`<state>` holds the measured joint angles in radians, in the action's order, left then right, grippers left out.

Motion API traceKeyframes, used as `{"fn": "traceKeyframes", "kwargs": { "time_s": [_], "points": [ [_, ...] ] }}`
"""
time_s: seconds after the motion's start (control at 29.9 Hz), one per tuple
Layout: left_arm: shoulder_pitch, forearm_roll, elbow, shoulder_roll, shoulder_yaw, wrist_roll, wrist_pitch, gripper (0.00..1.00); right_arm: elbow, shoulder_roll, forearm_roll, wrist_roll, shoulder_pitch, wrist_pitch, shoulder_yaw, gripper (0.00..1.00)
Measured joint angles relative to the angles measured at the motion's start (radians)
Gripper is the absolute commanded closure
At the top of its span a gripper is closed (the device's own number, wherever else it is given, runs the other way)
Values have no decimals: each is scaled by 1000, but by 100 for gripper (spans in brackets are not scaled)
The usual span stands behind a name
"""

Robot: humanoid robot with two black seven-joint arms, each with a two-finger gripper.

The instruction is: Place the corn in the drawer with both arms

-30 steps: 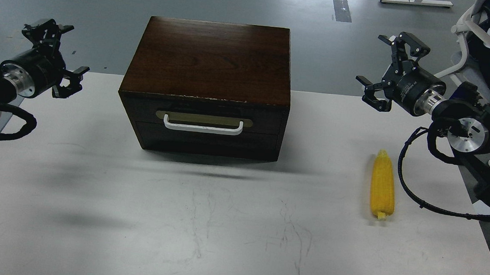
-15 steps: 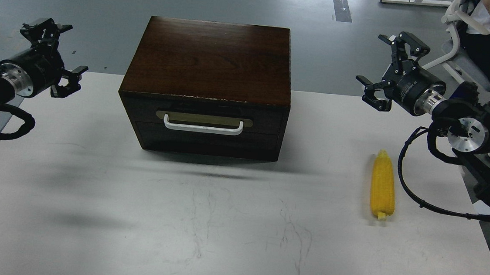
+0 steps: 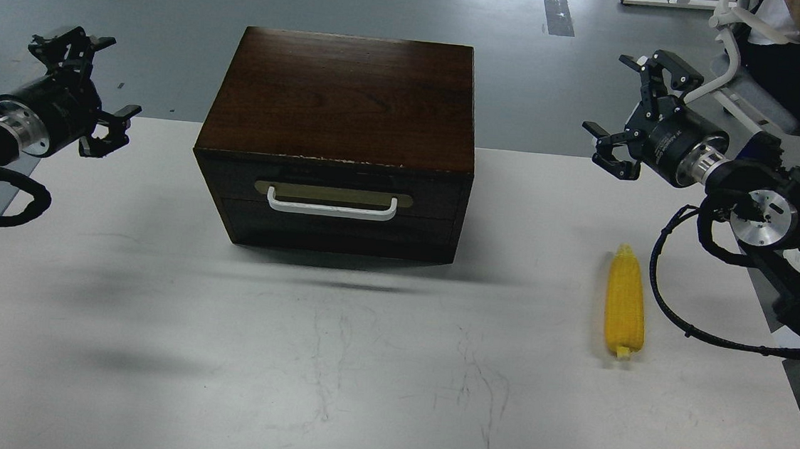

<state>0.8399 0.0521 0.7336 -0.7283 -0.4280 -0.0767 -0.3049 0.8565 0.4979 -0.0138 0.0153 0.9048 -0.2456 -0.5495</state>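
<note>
The yellow corn (image 3: 626, 302) lies lengthwise on the white table at the right, tip pointing away from me. The dark wooden box (image 3: 342, 98) stands at the table's back middle. Its drawer (image 3: 334, 203) is shut, with a brass plate and a white bar handle (image 3: 331, 208). My left gripper (image 3: 89, 89) is open and empty, raised at the far left, well left of the box. My right gripper (image 3: 630, 107) is open and empty, raised at the right, beyond and above the corn.
The white table (image 3: 218, 353) spreads out in front of the box. A seated person and a white chair (image 3: 754, 81) are at the top right, behind my right arm. Black cables (image 3: 659, 288) loop from the right arm close to the corn.
My left gripper has drifted slightly left and up. My right gripper has barely moved. The person at the top right has shifted. Corn and drawer are unchanged.
</note>
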Motion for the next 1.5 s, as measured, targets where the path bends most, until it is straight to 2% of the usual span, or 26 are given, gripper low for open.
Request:
{"fn": "traceKeyframes", "kwargs": {
  "time_s": [0.4, 0.5, 0.53, 0.7, 0.74, 0.8, 1.04, 1.1, 1.27, 1.5],
  "points": [
    [0, -2, 1, -24, 0, 0, -11, 1, -5, -3, 0, -1, 4, 5, 2, 0],
    [3, -32, 1, -28, 7, -17, -21, 1, -5, -4, 0, 0, 4, 5, 2, 0],
    [8, -67, 2, -28, 9, -40, -18, 1, -5, -4, 0, 0, 4, 5, 2, 0],
    [74, -482, 5, -36, 13, -252, 84, 1, -5, -4, 0, 0, 1, 5, 1, 0],
    [83, -557, 10, -41, 11, -284, 109, 1, -5, -4, 0, 0, 0, 5, 1, 0],
    [96, -667, 56, -70, 4, -329, 164, 1, -6, -3, 0, 0, -1, 5, 1, 0],
    [149, -763, 355, -245, 2, -391, 206, 2, -7, 0, 0, 1, -3, 5, 0, 0],
    [162, -841, 430, -274, 2, -399, 223, 2, -7, 1, 0, 2, -4, 5, 0, 0],
    [176, -1088, 554, -301, 1, -404, 330, 2, -7, 4, 0, 2, -6, 5, 0, 0],
    [177, -1388, 702, -296, 4, -404, 354, 3, -6, 10, 0, 3, -11, 5, 0, 0]
  ]
}}
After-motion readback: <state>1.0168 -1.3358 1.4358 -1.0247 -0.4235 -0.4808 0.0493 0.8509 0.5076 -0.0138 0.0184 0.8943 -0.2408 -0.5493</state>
